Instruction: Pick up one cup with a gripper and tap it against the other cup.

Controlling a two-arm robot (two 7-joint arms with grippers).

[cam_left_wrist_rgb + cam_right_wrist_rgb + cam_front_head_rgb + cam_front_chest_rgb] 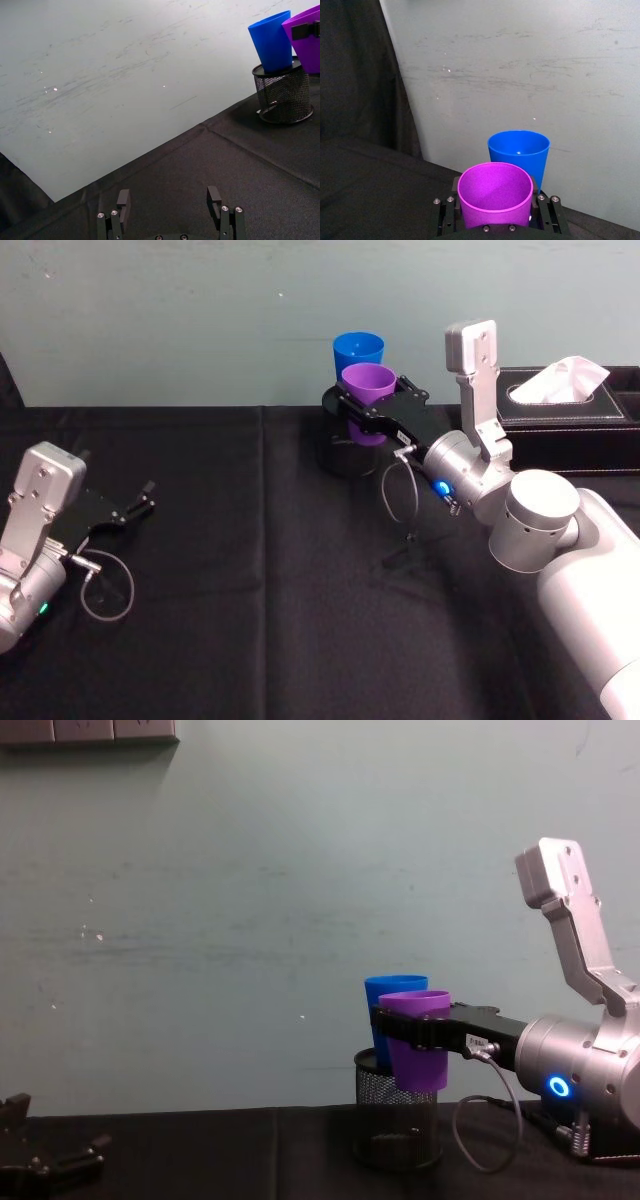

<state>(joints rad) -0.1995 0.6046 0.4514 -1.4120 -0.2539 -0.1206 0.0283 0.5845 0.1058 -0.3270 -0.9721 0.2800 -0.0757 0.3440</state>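
My right gripper has its jaws clamped on the purple cup, upright; blue cup stands just beyond at 12 o'clock on the mesh holder. Left gripper idles at 9, jaws apart.

No words, numbers or signs clear enough to read. Just one small white label on the side of the right gripper, too tiny to make out.
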